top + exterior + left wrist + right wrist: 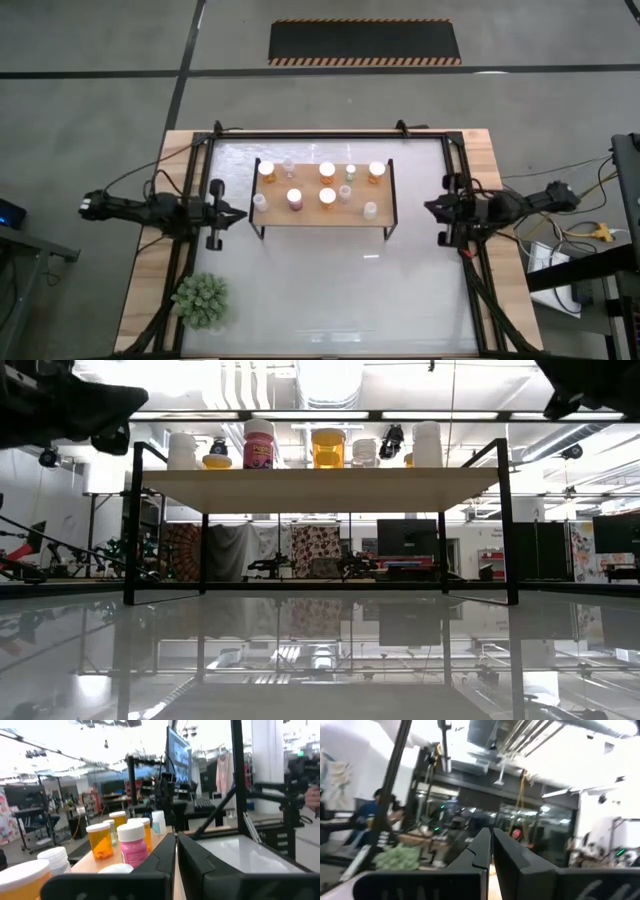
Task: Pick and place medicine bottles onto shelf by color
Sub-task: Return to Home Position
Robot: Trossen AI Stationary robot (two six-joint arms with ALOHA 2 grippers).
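I note the left gripper [236,213] and right gripper [430,208] both pressed together and empty, the shelf [308,183] with its bottles [327,196] between them; I would retract each straight outward, clear of its legs.

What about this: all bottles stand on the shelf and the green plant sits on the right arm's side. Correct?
Not quite: the high view shows the green plant on the left arm's side. The bottles do all stand on the shelf.

The shelf [310,216] on the table [330,300] carries ten upright medicine bottles [327,196].
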